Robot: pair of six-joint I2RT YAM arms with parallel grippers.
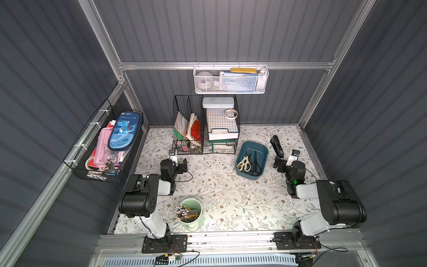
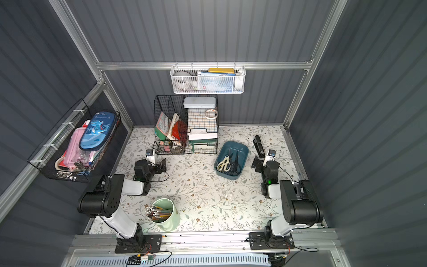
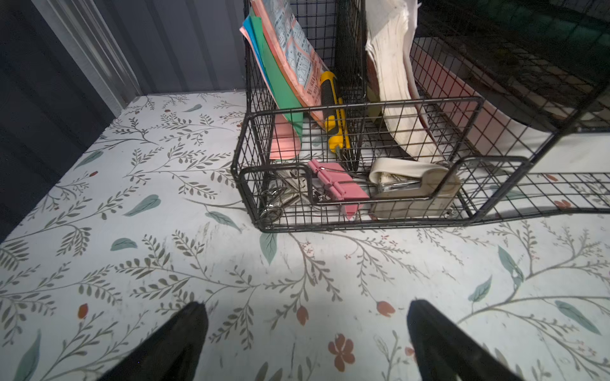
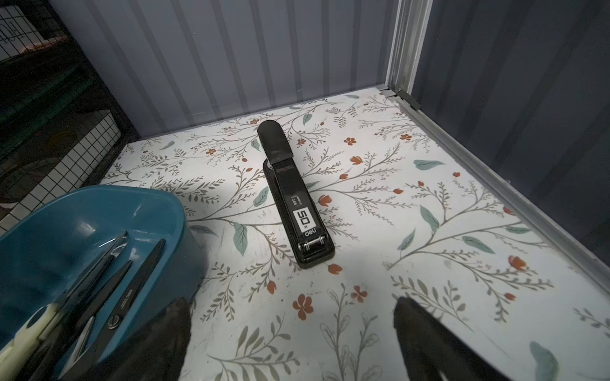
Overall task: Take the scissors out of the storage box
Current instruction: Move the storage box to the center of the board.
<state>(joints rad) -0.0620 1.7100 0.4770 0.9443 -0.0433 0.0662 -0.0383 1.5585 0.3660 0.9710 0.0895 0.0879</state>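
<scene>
The dark teal storage box (image 1: 253, 146) (image 2: 238, 146) sits on the floral table, right of centre. Inside lie the scissors: a large cream-handled pair (image 1: 244, 163) (image 2: 224, 163) and black pairs (image 1: 255, 161) (image 2: 235, 163) beside it. The right wrist view shows the box (image 4: 66, 224) with black blades (image 4: 125, 287) and a cream handle (image 4: 29, 330). My right gripper (image 1: 282, 161) (image 2: 262, 161) (image 4: 290, 301) stands open just right of the box, holding nothing. My left gripper (image 1: 179, 161) (image 2: 158, 163) (image 3: 307, 306) is open over bare table, far left of the box.
A black stapler (image 1: 276, 145) (image 4: 297, 204) lies ahead of my right gripper. A black wire-mesh organiser (image 1: 205, 124) (image 3: 356, 165) stands at the back. A green pencil cup (image 1: 190, 213) is near the front. A white mesh basket (image 1: 231, 79) and a black wall basket (image 1: 108, 145) hang on the walls.
</scene>
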